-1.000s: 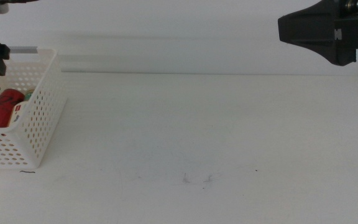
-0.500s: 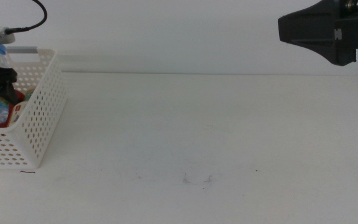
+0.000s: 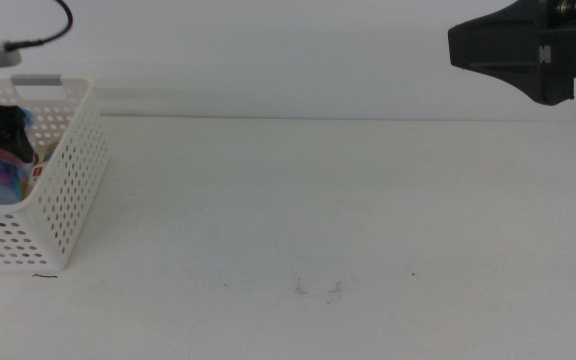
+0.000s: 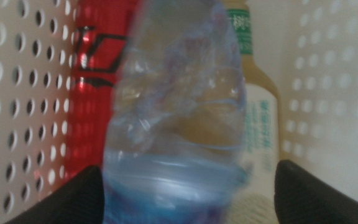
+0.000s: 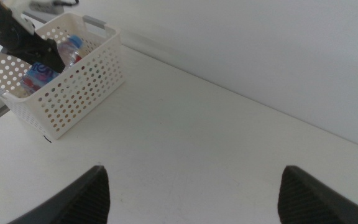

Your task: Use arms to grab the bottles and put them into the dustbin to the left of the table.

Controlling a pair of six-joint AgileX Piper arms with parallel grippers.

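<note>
Inside the dustbin (image 3: pixel 63 190), at the desk's (image 3: pixel 348 210) left end, the water bottle (image 4: pixel 176 118) sits loose in the left end effector (image 3: pixel 3 130), whose jaws stand open on either side of the bottle. Under it lie the red can (image 4: pixel 98 81) against one lattice wall and the yellow tea bottle (image 4: pixel 257 124) against the opposite wall, the clear bottle overlapping both in the left wrist view; whether it touches them cannot be told.

The step in hand looks like the release of the last item. To do it well, the bottle should be left low and centred over the gap between can and tea bottle, so that it settles along them and does not bounce off the can toward the rim. The jaws need only to keep clear of the soft plastic and lift straight up.

Room inside the dustbin is tight: perforated walls stand close on both sides of the jaws, so any sideways drift risks catching the lattice or nudging the light basket. The grey strip on the rim is just beside the wrist. Outward from the dustbin the desk offers wide room. The right end effector (image 5: pixel 191 186) waits well apart, high above the far right corner, jaws spread and holding nothing.
</note>
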